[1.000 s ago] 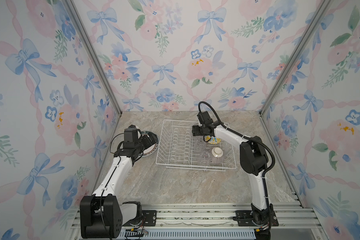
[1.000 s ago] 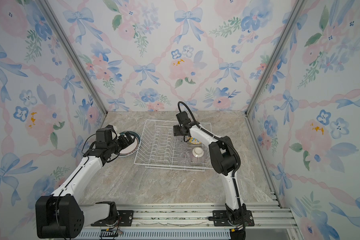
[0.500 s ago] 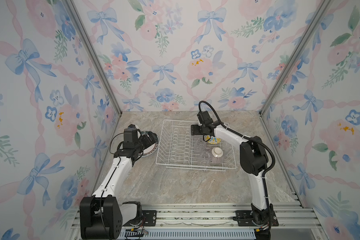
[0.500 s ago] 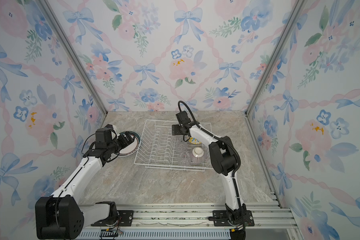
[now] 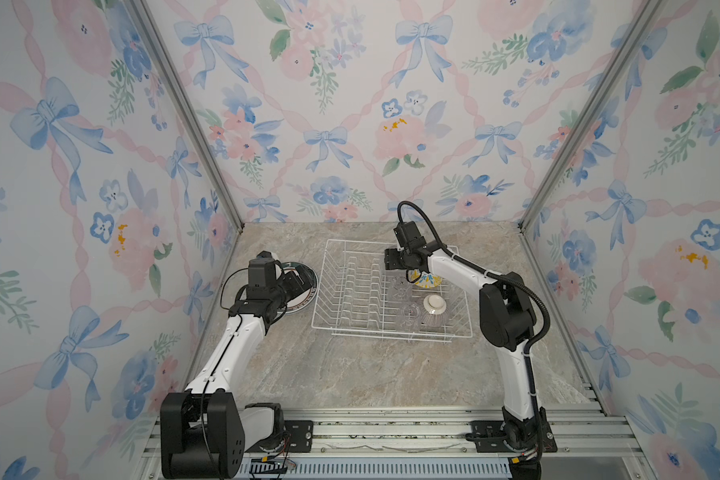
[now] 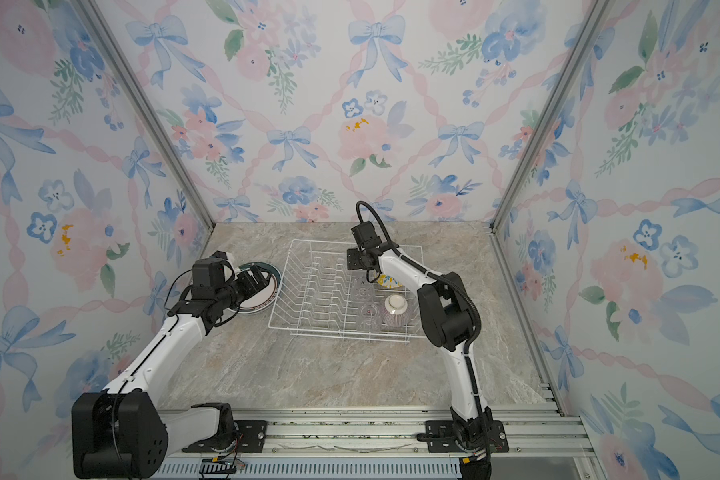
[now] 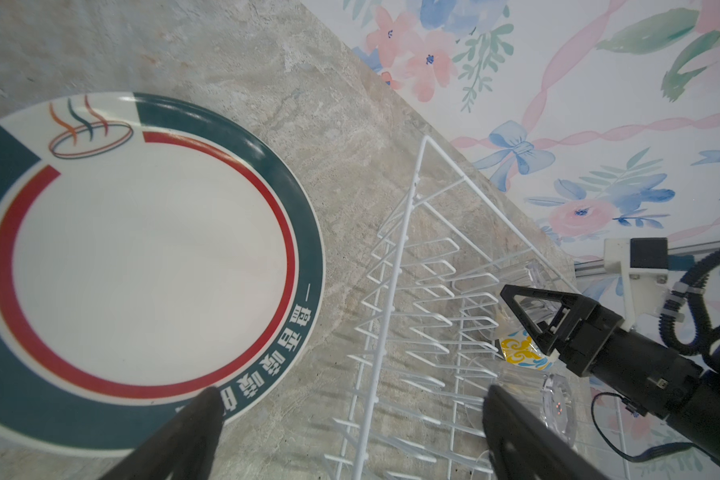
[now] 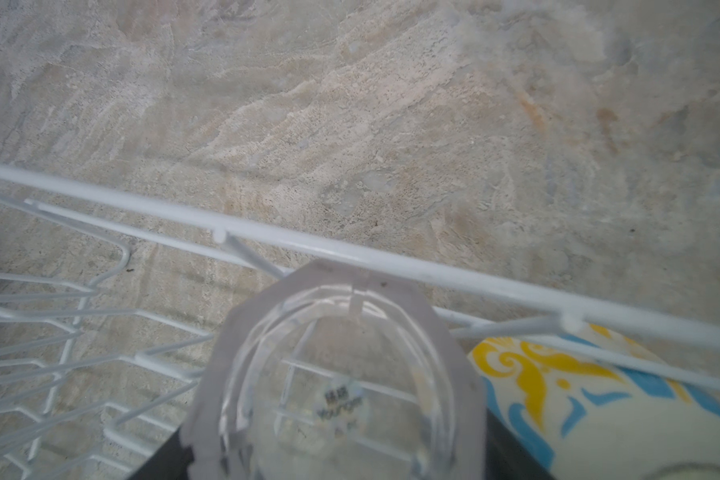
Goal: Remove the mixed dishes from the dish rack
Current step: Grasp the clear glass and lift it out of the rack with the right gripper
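The white wire dish rack [image 5: 391,330] [image 6: 329,286] stands mid-table. My right gripper [image 5: 393,268] [image 8: 337,457] reaches into its far side. It is closing on an upturned clear glass cup [image 8: 337,374], a dark finger against each side. Beside it lies the yellow-blue bowl [image 5: 427,280] [image 8: 558,386]. Two more glass cups [image 5: 400,286] [image 5: 408,313] and the upturned purplish striped bowl [image 5: 433,309] sit in the rack's right part. Left of the rack, a teal-and-red-rimmed plate [image 7: 150,257] [image 5: 306,297] lies on the table. My left gripper [image 7: 352,392] [image 5: 298,280] hovers open at its edge, holding nothing.
The rack's upright prongs [image 7: 425,291] fill its left half. The marble tabletop [image 5: 371,374] stretches in front of the rack. Floral walls close in the left, back and right, and a metal rail [image 5: 391,432] runs along the near edge.
The right gripper has shifted slightly at the rack's far side and its jaws have narrowed around the cup. The left arm and plate have not moved.
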`<action>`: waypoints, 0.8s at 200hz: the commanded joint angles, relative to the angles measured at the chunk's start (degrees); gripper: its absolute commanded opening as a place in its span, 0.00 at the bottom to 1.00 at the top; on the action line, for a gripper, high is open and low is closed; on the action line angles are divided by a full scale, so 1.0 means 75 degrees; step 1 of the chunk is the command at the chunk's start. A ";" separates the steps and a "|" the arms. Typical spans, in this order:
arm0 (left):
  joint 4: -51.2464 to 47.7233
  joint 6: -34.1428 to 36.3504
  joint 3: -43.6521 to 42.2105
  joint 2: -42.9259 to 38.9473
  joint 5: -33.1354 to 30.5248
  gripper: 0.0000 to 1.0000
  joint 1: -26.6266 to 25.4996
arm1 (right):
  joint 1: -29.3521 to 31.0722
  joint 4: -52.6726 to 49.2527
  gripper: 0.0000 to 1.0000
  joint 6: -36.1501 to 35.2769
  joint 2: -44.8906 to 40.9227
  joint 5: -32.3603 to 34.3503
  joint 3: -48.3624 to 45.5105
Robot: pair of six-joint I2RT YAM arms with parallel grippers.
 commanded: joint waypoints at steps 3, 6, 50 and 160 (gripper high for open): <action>0.0126 0.0160 -0.0114 -0.0026 0.0143 0.98 -0.0040 | 0.0023 0.0054 0.67 0.0162 -0.0061 -0.0016 0.0122; 0.0122 0.0158 -0.0118 -0.0040 0.0151 0.98 -0.0043 | 0.0021 0.0079 0.67 0.0181 -0.0086 -0.0053 0.0104; 0.0125 0.0129 -0.0148 -0.0103 0.0266 0.98 -0.0051 | -0.0247 0.0417 0.61 0.0748 -0.0389 -0.0706 -0.0168; 0.0127 -0.0087 -0.0167 -0.0419 0.0456 0.98 -0.0110 | -0.0308 0.1055 0.60 0.1193 -0.1555 -0.0799 -0.0983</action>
